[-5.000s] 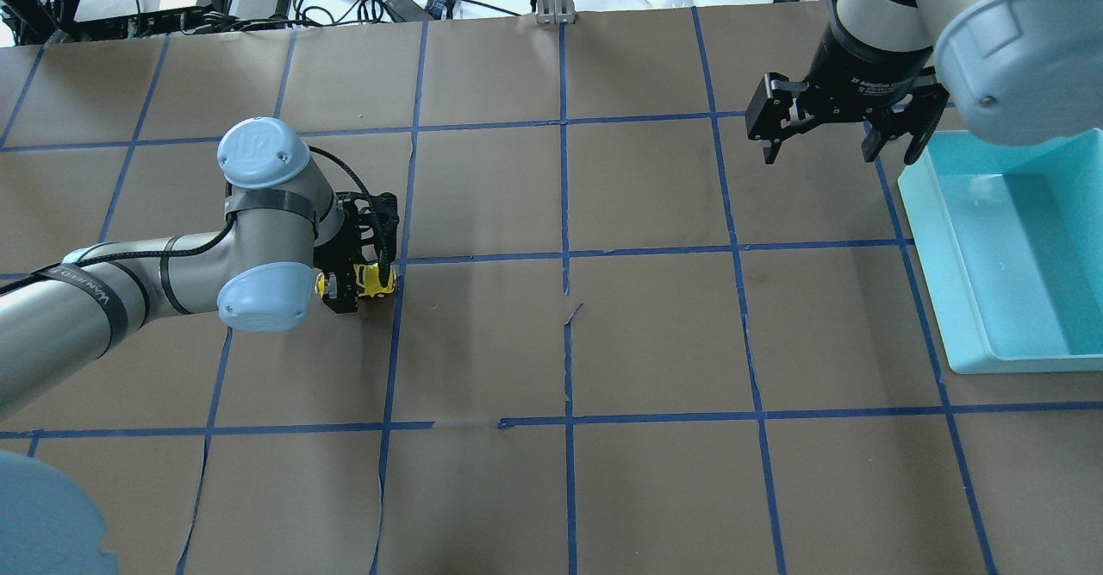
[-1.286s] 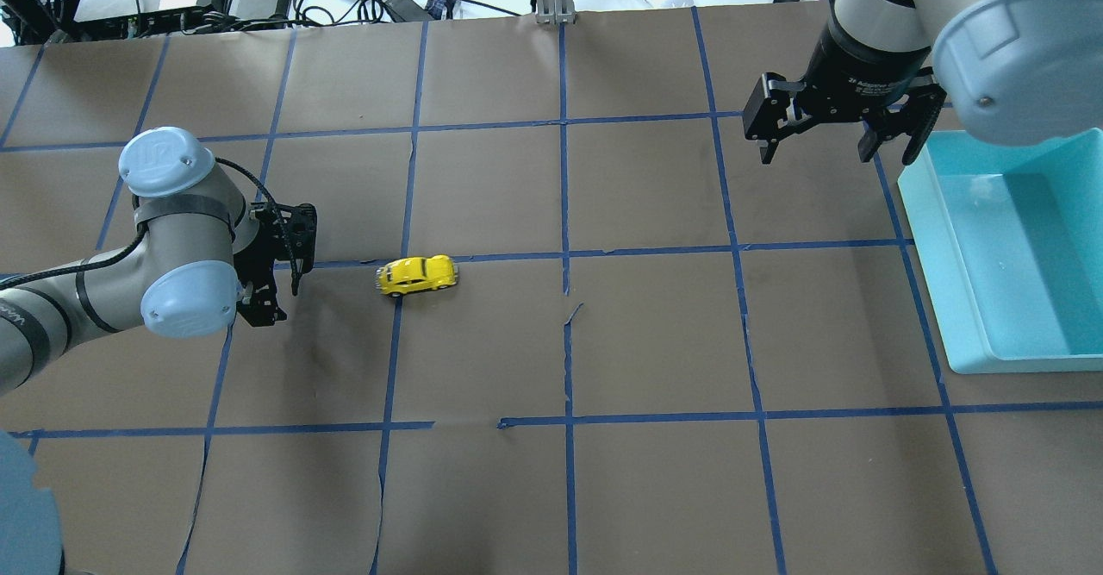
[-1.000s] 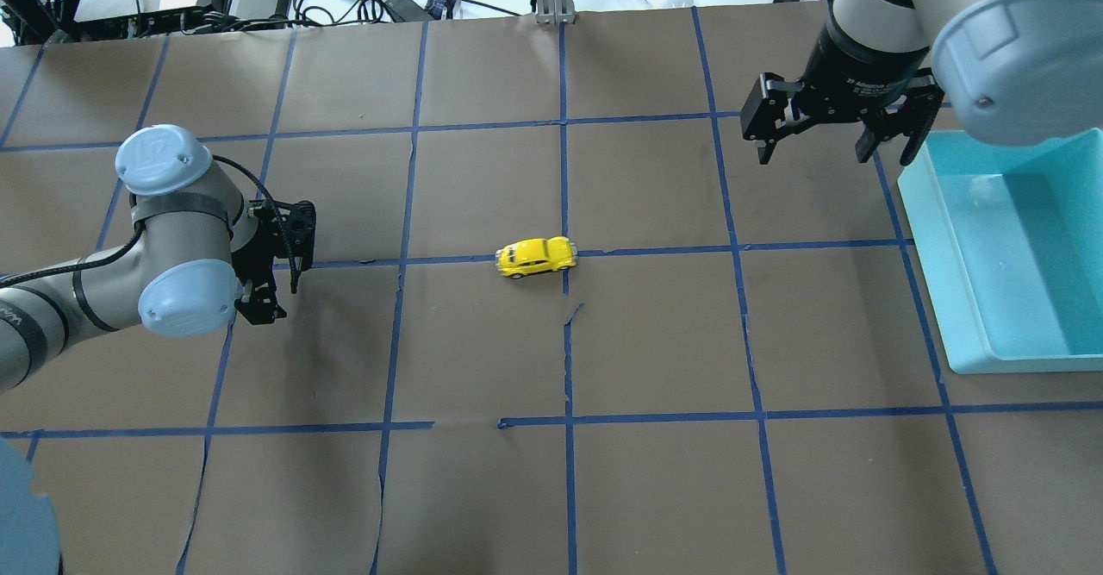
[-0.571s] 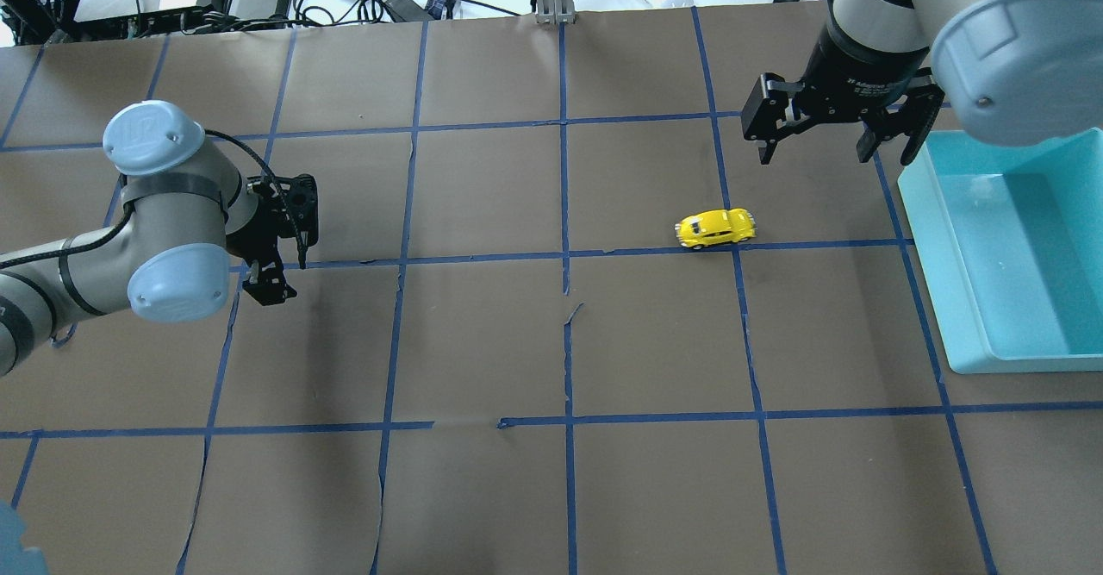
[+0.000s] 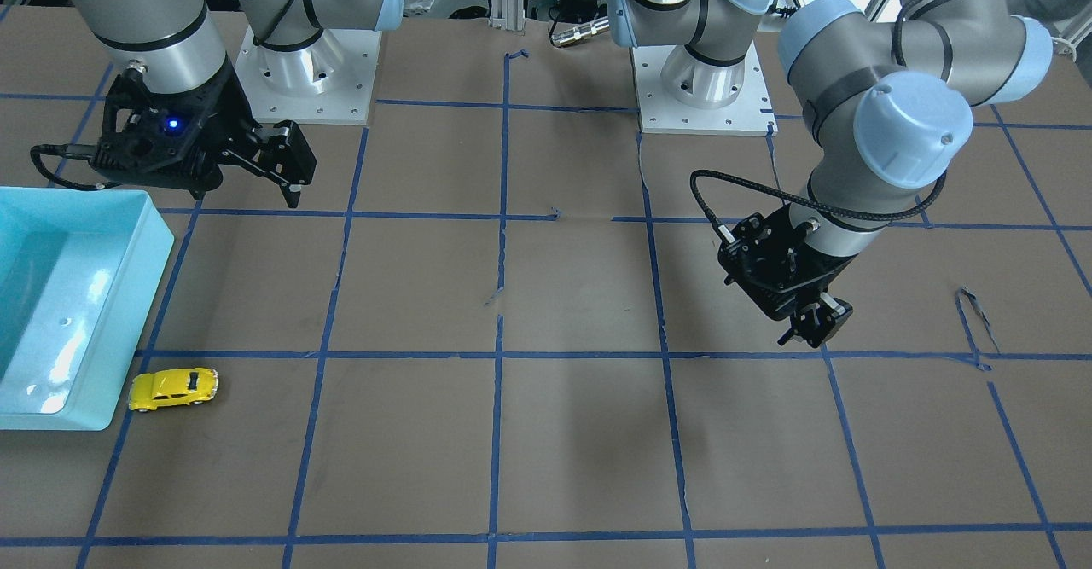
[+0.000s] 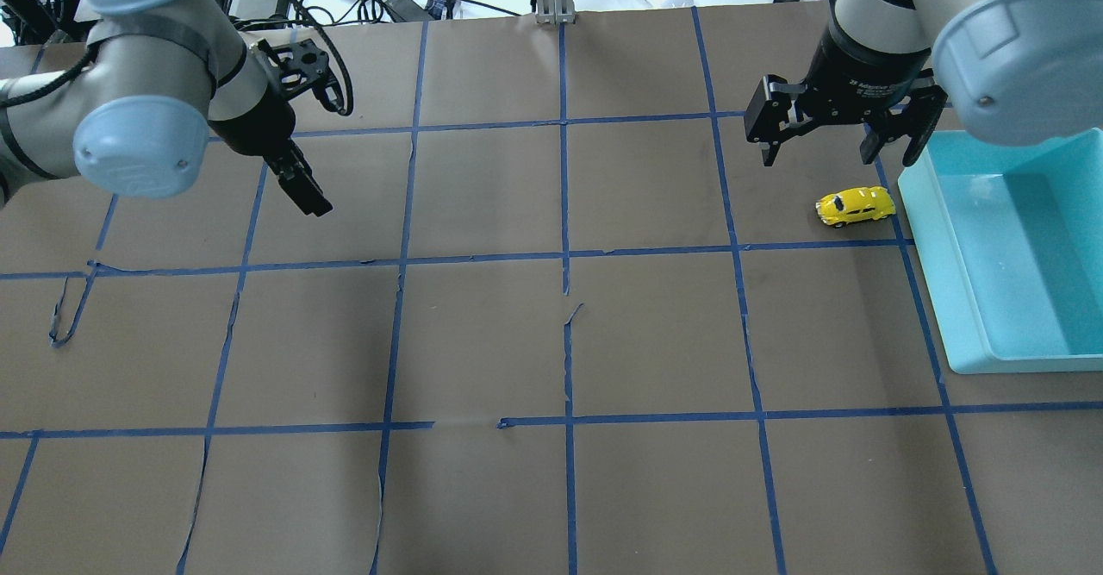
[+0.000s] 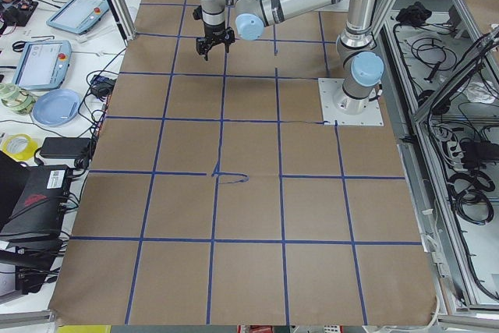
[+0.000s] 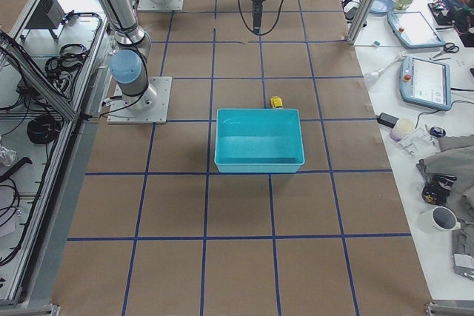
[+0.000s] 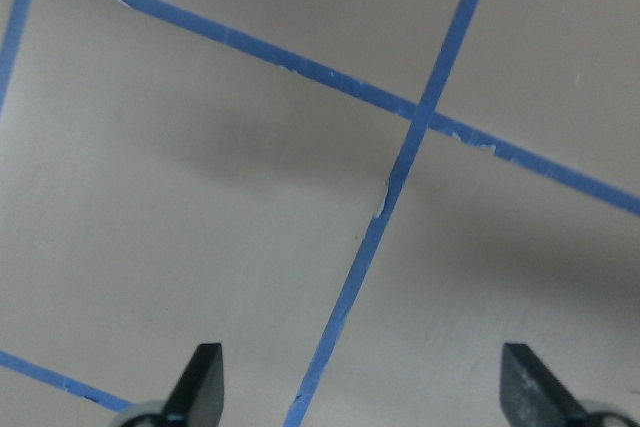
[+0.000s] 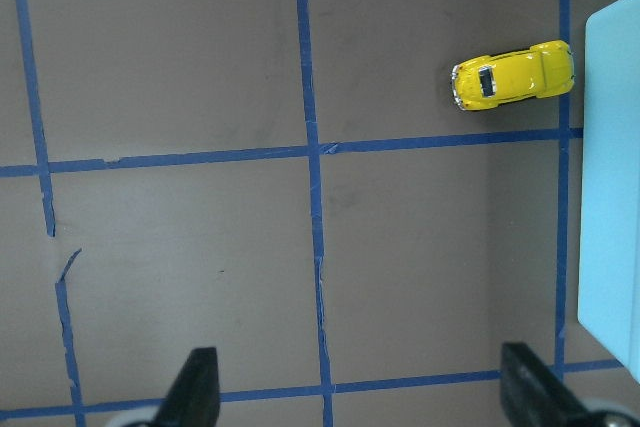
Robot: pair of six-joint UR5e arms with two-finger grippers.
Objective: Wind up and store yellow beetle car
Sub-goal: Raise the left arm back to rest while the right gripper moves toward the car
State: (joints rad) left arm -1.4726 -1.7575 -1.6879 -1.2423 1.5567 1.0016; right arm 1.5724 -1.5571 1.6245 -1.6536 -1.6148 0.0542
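Observation:
The yellow beetle car (image 6: 856,205) stands on its wheels on the brown table, right beside the outer wall of the teal bin (image 6: 929,252). It also shows in the front view (image 5: 173,387) and the right wrist view (image 10: 513,75). My right gripper (image 6: 834,151) is open and empty, held above the table just beyond the car. My left gripper (image 9: 365,387) is open and empty, raised over the far left of the table (image 6: 303,191), far from the car.
The teal bin (image 8: 259,142) has nothing visible in it and lies at the right side. Blue tape lines grid the brown paper, with a loose curl of tape (image 6: 65,312) at the left. Cables and devices lie beyond the far edge.
The car, let go by my left gripper, has rolled right across the table and stopped beside the bin. My left arm has lifted and drawn back. The right gripper has barely moved.

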